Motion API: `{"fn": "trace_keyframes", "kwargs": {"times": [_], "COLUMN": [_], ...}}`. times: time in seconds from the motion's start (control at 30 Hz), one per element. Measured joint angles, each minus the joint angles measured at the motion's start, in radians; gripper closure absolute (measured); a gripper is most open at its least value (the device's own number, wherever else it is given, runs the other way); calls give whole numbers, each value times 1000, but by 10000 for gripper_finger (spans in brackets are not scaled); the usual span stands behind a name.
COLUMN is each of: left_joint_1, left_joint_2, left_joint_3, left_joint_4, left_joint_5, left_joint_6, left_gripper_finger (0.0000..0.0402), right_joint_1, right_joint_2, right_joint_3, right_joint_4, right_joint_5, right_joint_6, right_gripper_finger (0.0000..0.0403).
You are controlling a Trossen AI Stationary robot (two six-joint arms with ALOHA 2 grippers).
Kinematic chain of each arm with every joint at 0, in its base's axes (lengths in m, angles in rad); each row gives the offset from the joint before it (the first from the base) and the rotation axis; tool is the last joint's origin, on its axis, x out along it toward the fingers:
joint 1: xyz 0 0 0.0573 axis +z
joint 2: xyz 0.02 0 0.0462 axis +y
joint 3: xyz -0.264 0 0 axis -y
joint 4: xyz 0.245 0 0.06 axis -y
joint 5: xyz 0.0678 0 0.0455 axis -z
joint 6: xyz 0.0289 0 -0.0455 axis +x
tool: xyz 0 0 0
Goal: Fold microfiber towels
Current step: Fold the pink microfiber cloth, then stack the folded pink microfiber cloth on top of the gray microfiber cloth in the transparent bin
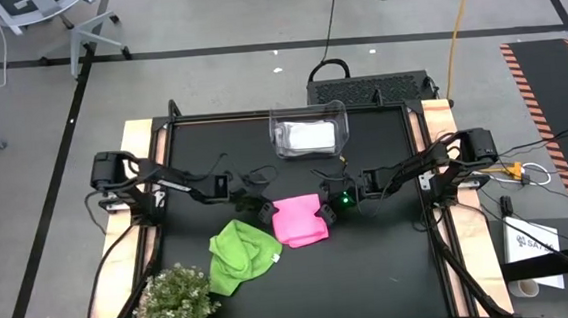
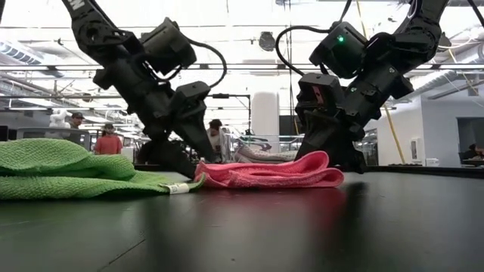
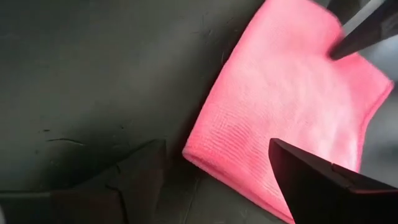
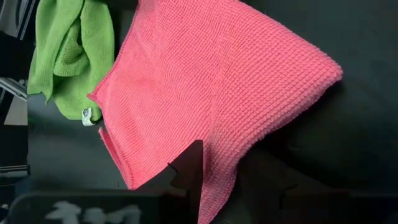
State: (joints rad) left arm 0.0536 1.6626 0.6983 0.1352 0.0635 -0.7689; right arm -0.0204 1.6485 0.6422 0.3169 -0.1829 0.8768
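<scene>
Black table (image 1: 391, 262): one pink towel (image 1: 299, 221), one green towel (image 1: 241, 255); left end effector (image 1: 265, 211) apart, right (image 1: 326, 213) unclear

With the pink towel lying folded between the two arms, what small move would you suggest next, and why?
Probably lift the left pincer clear: its jaws stand open at the edge of the pink towel, which lies folded flat, while the green towel beside it is crumpled and unfolded.

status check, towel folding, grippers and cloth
Left gripper open, at folded pink microfiber towel's left edge. Right gripper at its right edge. Crumpled lime green towel alongside.
</scene>
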Motion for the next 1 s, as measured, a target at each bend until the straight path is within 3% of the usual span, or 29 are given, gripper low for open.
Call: {"fn": "trace_keyframes", "kwargs": {"times": [0.3,0.5,0.67,1.0], "left_joint_1": [0,0,0,-21], "left_joint_2": [50,52,54,56], "left_joint_3": [2,1,0,-1], "left_joint_4": [70,72,68,76], "left_joint_5": [19,20,21,85], "left_joint_6": [15,21,33,87], "left_gripper_finger": [111,143,203,374], "right_joint_1": [0,0,0,0], "right_joint_2": [0,0,0,-1], "right_joint_3": [0,0,0,0], "right_joint_4": [8,8,8,8], "right_joint_5": [0,0,0,1], "right_joint_6": [25,27,33,39], "right_gripper_finger": [312,312,312,312]}}
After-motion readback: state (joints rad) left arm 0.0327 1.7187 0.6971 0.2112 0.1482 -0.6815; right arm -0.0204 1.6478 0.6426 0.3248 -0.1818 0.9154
